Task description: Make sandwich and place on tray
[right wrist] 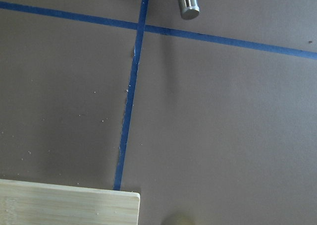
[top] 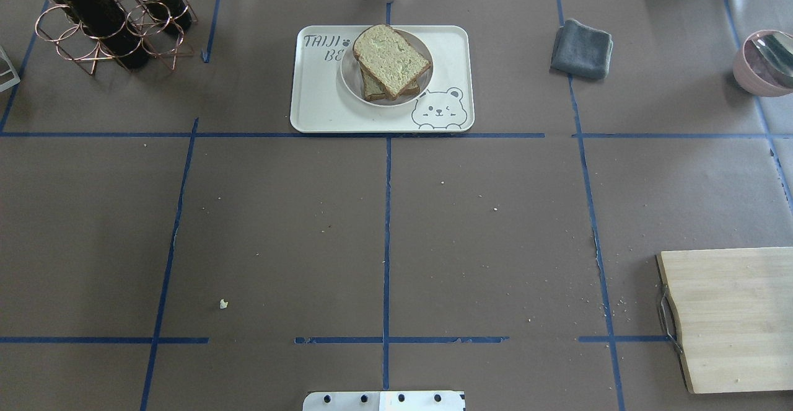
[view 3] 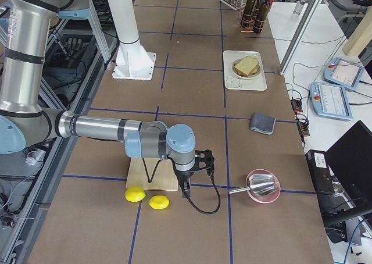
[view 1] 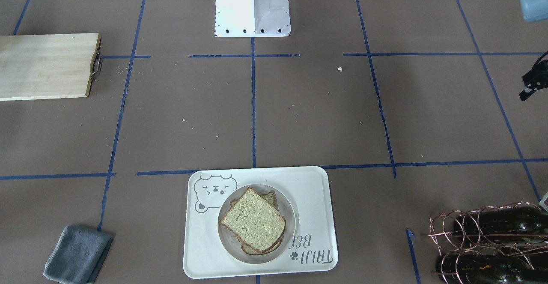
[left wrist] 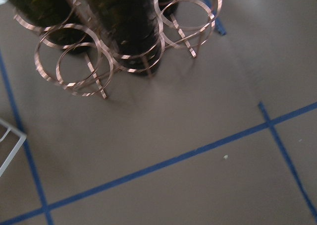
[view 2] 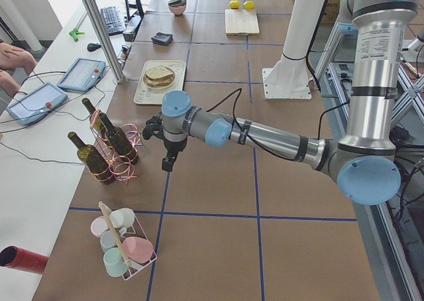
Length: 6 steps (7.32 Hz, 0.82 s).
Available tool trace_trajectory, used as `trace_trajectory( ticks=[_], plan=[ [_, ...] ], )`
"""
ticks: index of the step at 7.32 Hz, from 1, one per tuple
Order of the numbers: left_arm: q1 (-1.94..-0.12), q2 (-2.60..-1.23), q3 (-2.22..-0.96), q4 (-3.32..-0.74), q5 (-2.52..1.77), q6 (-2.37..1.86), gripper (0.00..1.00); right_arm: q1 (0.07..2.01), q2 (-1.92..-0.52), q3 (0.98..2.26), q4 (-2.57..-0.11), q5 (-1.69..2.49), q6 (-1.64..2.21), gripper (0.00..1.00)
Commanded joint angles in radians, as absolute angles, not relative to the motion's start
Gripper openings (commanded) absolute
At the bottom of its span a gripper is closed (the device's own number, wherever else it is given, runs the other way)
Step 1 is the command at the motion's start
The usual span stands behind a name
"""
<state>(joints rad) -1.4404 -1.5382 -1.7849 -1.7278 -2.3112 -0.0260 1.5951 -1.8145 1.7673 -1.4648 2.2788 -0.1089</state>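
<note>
The sandwich [view 1: 253, 222], two stacked slices of tan bread with dark crust, lies on a small round plate [view 1: 287, 215] on the cream bear tray [view 1: 312, 189]. It also shows in the overhead view [top: 391, 59]. No egg shows; it is hidden if it is between the slices. My left gripper [view 2: 167, 163] hangs beside the wine rack [view 2: 116, 152], far from the tray; it is open. My right gripper [view 3: 187, 189] hangs at the cutting board's [view 3: 152, 174] corner next to a pink bowl [view 3: 263, 188]; it is open.
The wooden cutting board [top: 737, 318] lies at the right front. A grey cloth [top: 582, 48] lies right of the tray. The copper rack with dark bottles [top: 105, 20] stands at the far left. Two lemons [view 3: 145, 197] lie by the board. A spoon rests in the pink bowl [top: 765, 61].
</note>
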Motion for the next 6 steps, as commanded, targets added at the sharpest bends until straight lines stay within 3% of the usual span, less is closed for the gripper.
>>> trace_trajectory(
  ticks=[1,4,6],
  plan=[
    [-1.558,-1.419,-1.743,-1.724,-2.315,0.13,1.0,1.588,-1.802,1.769,-1.474,2.281,-0.107,1.0],
    [-1.595,-1.324,-1.726,-1.721,-2.316,0.133,1.0,1.585,-1.798,1.767,-1.526,2.328,-0.095,1.0],
    [-1.597,-1.333,-1.721,-1.688,-2.312,0.115,1.0,1.563,-1.798,1.77,-1.523,2.333,-0.098,1.0]
  ],
)
